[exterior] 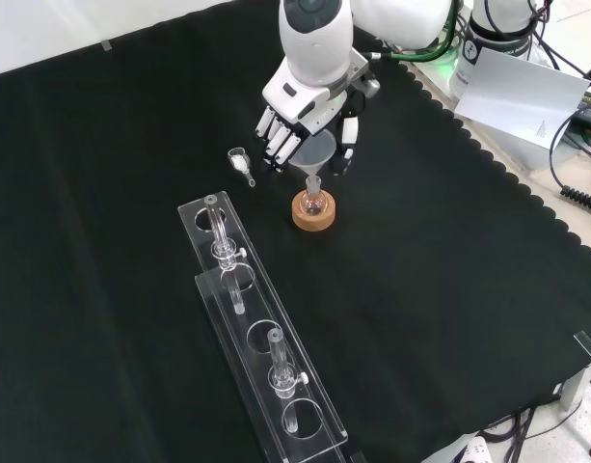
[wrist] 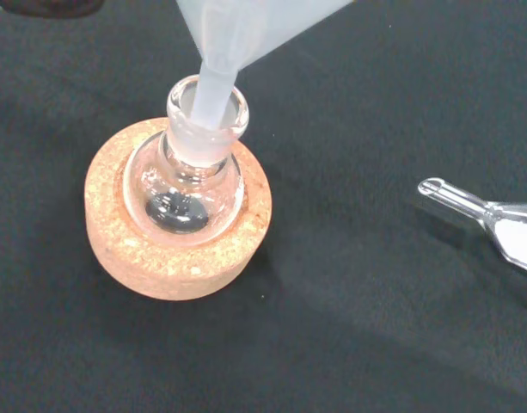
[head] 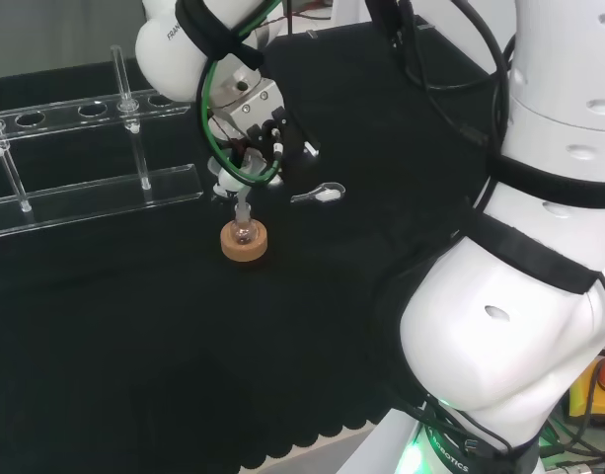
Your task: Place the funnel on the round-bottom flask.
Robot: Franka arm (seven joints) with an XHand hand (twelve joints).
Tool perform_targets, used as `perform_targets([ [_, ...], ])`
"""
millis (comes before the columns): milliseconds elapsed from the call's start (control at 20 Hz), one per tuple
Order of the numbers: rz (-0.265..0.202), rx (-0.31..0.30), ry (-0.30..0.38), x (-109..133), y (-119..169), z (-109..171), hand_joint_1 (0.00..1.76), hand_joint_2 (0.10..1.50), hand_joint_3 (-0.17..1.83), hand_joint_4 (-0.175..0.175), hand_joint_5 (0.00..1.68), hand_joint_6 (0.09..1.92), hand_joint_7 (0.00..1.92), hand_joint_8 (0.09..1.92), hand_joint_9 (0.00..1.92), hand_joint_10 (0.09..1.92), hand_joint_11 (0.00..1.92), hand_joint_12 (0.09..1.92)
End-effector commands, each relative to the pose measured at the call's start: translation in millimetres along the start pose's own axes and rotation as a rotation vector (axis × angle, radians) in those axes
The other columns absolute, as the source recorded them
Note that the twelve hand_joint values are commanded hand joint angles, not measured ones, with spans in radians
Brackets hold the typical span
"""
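The funnel was see-through and white, and its thin stem went down into the open neck of the round-bottom flask. The wide top of the funnel sat up between the fingers of the hand, which were curled around it and held it. The little clear flask stood up straight in a round cork ring on the black cloth of the bench. In the wrist view there was a small dark patch at the bottom of the flask. A small clear glass piece with a thin spout lay on the cloth near the flask, to its left in the front view, and it did not touch the cork ring. Closer to the camera in the front view stood a long clear rack with round holes, and a few thin glass tubes stood up in it.
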State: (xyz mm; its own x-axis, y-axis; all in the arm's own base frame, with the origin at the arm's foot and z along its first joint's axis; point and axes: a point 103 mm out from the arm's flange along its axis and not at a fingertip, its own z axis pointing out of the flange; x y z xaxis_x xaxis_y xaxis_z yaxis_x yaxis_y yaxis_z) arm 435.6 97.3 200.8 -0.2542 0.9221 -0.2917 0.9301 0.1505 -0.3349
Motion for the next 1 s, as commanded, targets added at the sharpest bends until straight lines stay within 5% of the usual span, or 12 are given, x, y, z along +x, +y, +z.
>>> perform_targets([
  [50,0.006,-0.002,0.015,-1.8,-3.4,0.9,0.68,0.75,0.43,-0.084,0.35,0.80,0.43,0.78,0.92,0.58,0.71,1.14],
  [1000,-0.005,0.023,0.021,0.0,-7.1,8.1,0.64,0.74,0.44,-0.075,0.35,0.48,0.37,0.78,0.71,0.62,0.55,1.23],
])
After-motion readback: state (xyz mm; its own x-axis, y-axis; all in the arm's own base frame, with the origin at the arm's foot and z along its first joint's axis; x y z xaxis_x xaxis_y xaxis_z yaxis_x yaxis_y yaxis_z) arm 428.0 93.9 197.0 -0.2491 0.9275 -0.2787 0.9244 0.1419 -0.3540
